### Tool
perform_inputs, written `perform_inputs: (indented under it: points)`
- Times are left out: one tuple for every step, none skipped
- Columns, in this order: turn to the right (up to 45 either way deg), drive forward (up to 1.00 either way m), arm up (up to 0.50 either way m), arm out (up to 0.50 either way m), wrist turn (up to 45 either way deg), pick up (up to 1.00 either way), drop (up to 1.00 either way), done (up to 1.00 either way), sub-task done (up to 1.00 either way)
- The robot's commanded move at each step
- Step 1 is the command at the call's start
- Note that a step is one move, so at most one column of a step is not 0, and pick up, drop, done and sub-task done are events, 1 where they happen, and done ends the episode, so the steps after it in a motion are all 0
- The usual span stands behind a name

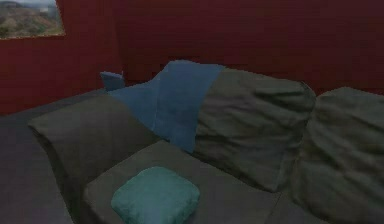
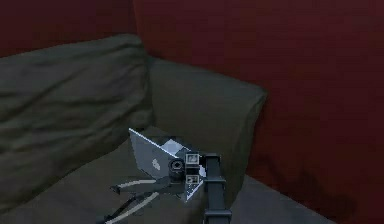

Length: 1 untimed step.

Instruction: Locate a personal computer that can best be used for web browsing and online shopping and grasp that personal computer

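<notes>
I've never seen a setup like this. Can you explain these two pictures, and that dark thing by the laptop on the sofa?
Both pictures come from one wheeled robot with a single arm. One camera looks ahead: a grey sofa, a blue blanket over its back, a teal cushion on the seat, a picture on the red wall. The other looks out sideways, where the arm reaches. The dark bar is that arm; its gripper is by a grey laptop on the sofa seat. Whether it holds anything cannot be told.
</notes>
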Motion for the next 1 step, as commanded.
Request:
perform_inputs:
  points:
    - [0.0, 0.00, 0.00, 0.00, 45.0, 0.00, 0.00, 0.00, 0.00]
